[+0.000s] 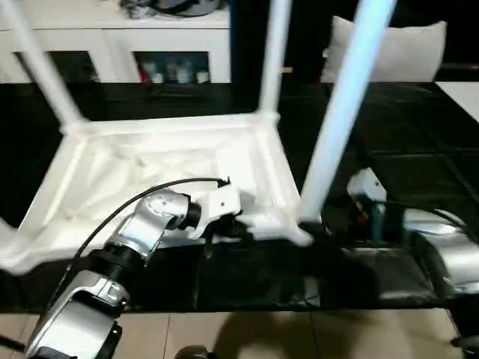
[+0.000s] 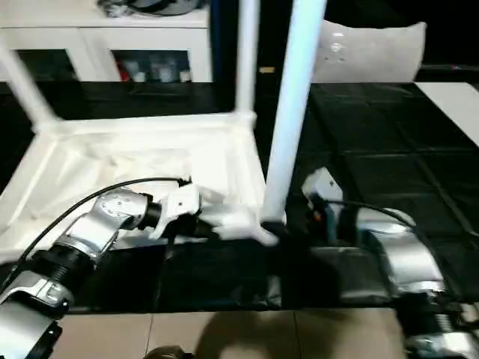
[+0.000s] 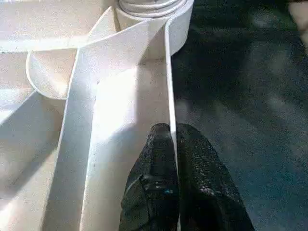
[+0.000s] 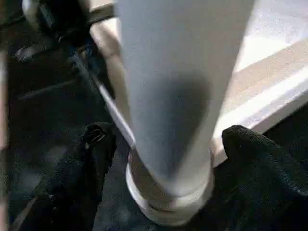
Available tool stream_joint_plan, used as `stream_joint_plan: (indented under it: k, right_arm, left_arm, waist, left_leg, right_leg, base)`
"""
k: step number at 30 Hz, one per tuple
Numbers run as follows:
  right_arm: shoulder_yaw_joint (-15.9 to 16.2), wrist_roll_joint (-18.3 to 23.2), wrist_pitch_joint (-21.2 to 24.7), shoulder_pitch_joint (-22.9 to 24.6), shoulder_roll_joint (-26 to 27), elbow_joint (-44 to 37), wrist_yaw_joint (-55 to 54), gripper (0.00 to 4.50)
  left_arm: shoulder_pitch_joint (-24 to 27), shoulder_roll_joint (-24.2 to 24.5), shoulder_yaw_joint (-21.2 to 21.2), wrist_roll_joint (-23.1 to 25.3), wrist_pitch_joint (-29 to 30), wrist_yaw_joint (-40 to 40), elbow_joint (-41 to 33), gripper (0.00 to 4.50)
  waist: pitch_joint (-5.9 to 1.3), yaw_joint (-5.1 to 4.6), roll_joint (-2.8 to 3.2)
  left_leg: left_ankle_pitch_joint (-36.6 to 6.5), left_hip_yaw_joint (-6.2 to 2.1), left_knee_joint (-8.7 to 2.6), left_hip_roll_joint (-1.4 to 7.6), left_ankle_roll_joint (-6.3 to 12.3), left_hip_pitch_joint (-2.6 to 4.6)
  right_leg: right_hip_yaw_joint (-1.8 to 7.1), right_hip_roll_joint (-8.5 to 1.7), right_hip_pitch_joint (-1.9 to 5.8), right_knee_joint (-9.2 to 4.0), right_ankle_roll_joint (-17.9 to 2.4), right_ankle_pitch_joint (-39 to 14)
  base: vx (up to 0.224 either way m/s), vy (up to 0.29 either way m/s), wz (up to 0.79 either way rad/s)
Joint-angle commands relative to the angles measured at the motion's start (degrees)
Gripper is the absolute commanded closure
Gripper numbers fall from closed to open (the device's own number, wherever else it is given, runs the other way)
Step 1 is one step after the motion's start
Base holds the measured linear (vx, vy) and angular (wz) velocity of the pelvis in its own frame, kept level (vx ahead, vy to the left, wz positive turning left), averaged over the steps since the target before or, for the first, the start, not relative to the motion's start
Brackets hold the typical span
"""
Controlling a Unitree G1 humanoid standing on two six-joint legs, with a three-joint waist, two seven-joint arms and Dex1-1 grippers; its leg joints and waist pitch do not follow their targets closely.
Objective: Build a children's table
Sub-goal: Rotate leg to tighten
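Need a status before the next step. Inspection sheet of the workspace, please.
Surface: black-covered work table, tiled floor in front.
Job's things: white table top upside down, ribs up; four legs stand in corner sockets, nearest leg at the near right corner.
Clutter: nothing seen.
Grippers: left gripper shut on the top's near rim; right gripper open, fingers either side of the nearest leg's base.
Cables: black cable along the left forearm.
Surroundings: white cabinet behind, pale cushion.
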Motion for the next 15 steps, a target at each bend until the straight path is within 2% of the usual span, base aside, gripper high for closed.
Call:
stream_joint_plan:
  k: [1,6,12,15]
  right_arm:
    - [1.3,2.2,0.8,0.5,-1.7,-2.7,5.1,0.56]
    - [2.2,4.1,2.5,0.7,-2.7,-3.4,9.5,0.72]
    - [2.7,5.6,4.0,0.6,-3.1,-3.5,11.6,1.31]
    - [3.4,6.1,5.8,0.7,-3.9,-3.6,13.1,1.52]
  left_arm:
    - [-0.8,0.5,-2.3,-0.6,-2.6,-4.2,-1.3,4.5]
    - [-0.4,1.7,-3.7,-1.1,-3.5,-8.5,-2.9,4.5]
    - [-0.1,2.2,-4.3,-1.1,-4.1,-10.9,-3.5,4.5]
    - [-0.3,2.5,-4.5,-1.1,-4.7,-11.1,-3.2,4.5]
  waist:
    - [-3.73,-0.08,-0.73]
    - [-3.72,0.09,-1.04]
    - [-3.96,0.99,-1.01]
    - [-3.95,1.02,-1.13]
  left_leg:
    - [-6.3,-2.47,-3.71,6.35,5.31,1.05]
    - [-6.6,-2.5,-3.75,6.21,4.96,1.01]
    - [-4.9,-2.57,-3.66,6.45,5.04,1.02]
    - [-4.8,-2.52,-3.6,6.27,5.07,0.92]
  right_leg:
    - [5.28,-8.1,3.04,-4.47,-2.6,-15.9]
    - [5.24,-8.11,3.07,-4.62,-1.9,-17.8]
    - [5.31,-8.13,3.01,-4.21,-2.3,-15.7]
    - [5.21,-8.09,3.14,-4.21,-2.1,-15.8]
  base:
    - [0.0,0.0,0.0]
    - [0.0,0.0,0.0]
    - [0.0,0.0,0.0]
    - [0.0,0.0,0.0]
